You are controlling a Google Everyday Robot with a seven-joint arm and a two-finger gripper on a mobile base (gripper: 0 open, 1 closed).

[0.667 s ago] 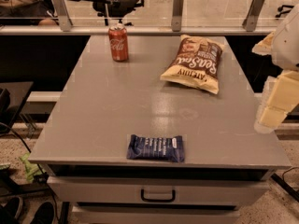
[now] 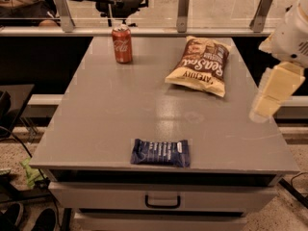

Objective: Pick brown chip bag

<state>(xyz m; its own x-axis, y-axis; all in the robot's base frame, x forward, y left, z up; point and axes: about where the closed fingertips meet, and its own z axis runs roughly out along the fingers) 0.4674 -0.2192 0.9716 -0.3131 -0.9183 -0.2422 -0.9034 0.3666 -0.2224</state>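
Camera view looks down on a grey desk (image 2: 106, 109) with three things on it. The brown chip bag (image 2: 199, 65) lies flat on the far right part of the top, its lettering upside down from here and its pale ends pointing towards the far and near sides; it is sealed, so its contents stay hidden. A red soda can (image 2: 121, 44) stands upright at the far left, well apart from the bag. A small dark blue wrapper (image 2: 160, 152) lies flat near the front edge. Below the top, a drawer (image 2: 162, 202) with a dark handle is closed. The claw (image 2: 264, 110) hangs off the desk's right edge, apart from the bag; it is spread wide open
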